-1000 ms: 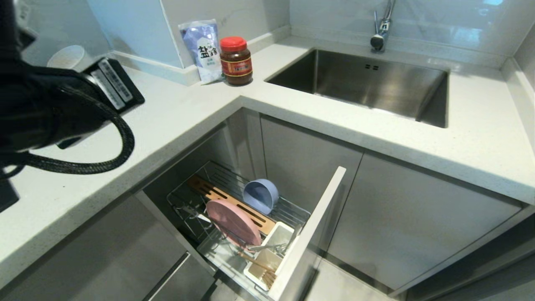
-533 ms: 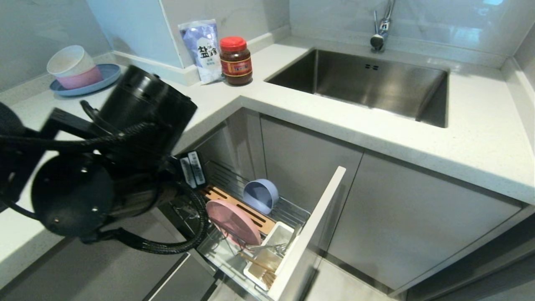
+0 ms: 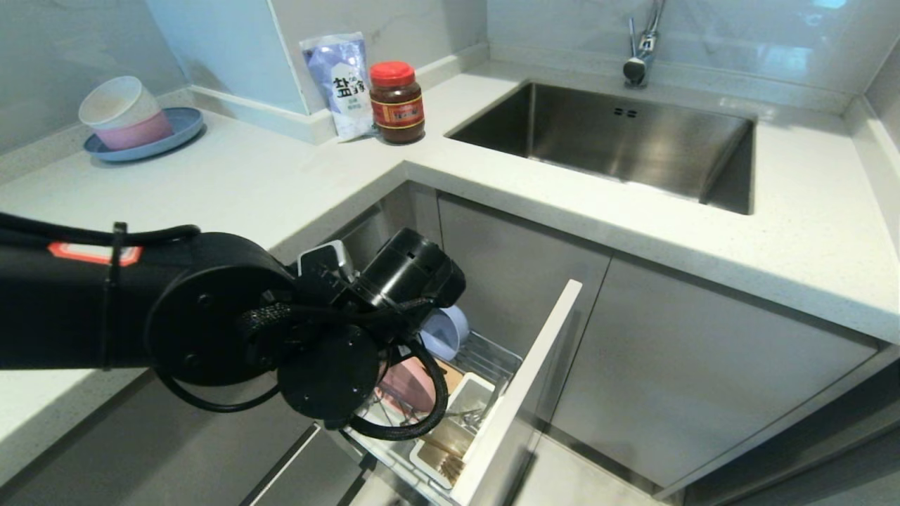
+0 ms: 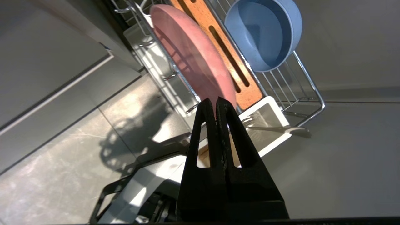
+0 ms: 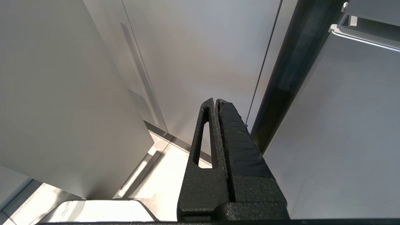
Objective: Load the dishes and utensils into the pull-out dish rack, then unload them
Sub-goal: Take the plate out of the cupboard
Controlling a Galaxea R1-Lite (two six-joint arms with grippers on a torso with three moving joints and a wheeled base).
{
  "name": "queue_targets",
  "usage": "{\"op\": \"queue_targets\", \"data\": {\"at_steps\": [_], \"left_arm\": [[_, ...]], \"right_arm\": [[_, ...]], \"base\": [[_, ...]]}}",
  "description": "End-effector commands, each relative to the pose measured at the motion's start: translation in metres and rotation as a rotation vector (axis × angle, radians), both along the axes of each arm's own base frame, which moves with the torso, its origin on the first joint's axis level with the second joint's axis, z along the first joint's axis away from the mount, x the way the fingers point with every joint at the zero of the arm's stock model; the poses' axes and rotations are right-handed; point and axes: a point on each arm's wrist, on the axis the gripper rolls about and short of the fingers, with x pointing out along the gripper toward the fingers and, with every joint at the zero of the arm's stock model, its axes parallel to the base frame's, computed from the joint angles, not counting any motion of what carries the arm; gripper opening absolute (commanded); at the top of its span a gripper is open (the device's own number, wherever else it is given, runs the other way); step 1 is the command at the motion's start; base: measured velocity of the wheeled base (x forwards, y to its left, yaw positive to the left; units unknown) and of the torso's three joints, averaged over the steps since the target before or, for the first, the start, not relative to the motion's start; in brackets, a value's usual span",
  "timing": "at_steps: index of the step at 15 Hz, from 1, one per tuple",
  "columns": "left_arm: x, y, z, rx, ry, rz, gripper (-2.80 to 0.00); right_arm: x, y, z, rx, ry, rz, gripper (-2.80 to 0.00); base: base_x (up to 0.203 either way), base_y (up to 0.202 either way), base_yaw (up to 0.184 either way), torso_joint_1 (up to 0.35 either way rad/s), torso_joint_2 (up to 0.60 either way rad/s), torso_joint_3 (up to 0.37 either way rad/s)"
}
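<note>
Head view has the left arm reaching down over the pull-out dish rack (image 3: pixel 485 358), so the loading half looks done to me and the unloading half hasn't really started. Nothing is in the left gripper (image 4: pixel 215 104): its fingers are pressed together and empty, hanging above the rack.

From the left wrist view, everything is laid out just past those fingertips. The pink plate (image 4: pixel 190 53) stands on edge in the wire tines, its near rim right beyond the tips. The blue-grey bowl (image 4: pixel 265 31) sits tipped on its side further out, on the other side of the wooden bar (image 4: pixel 231 62) from the plate. The white cutlery box (image 4: pixel 268 125) is nearest, off to one side of the fingers, with silver cutlery (image 4: pixel 281 129) lying across it. The chopsticks (image 3: pixel 439 450) only show in the head view, at the front end of that box.

Count: one plate, one bowl, one pair of chopsticks. Cutlery looks like at least two pieces, but I can't separate them properly.

The right gripper (image 5: pixel 217 103) is parked low by the cabinet fronts, fingers closed on nothing.

My guess at what's left: the gripper has to open, then all of it comes out.
</note>
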Motion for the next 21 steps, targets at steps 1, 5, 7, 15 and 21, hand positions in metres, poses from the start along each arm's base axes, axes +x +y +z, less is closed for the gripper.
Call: {"op": "queue_targets", "data": {"at_steps": [1,5,7,15,21], "left_arm": [[0.011,-0.008,-0.020,0.027,0.027,0.023,-2.80],[0.031,-0.009,-0.041,0.030,0.042,0.078,-2.80],[0.034,-0.009,-0.045,0.038,0.051,0.083,0.00],[0.040,-0.015,-0.052,0.000,0.030,0.101,0.00],[0.062,-0.017,-0.081,0.008,0.043,0.144,0.00]], "right_arm": [[0.000,0.000,0.000,0.000,-0.003,0.000,-2.80],[0.000,0.000,0.000,0.000,-0.004,0.000,-2.80],[0.000,0.000,0.000,0.000,-0.004,0.001,-2.80],[0.000,0.000,0.000,0.000,-0.004,0.001,-2.80],[0.000,0.000,0.000,0.000,-0.003,0.000,-2.80]], "base": [[0.000,0.000,0.000,0.000,0.00,0.000],[0.000,0.000,0.000,0.000,0.00,0.000],[0.000,0.000,0.000,0.000,0.00,0.000],[0.000,0.000,0.000,0.000,0.00,0.000],[0.000,0.000,0.000,0.000,0.00,0.000]]}}
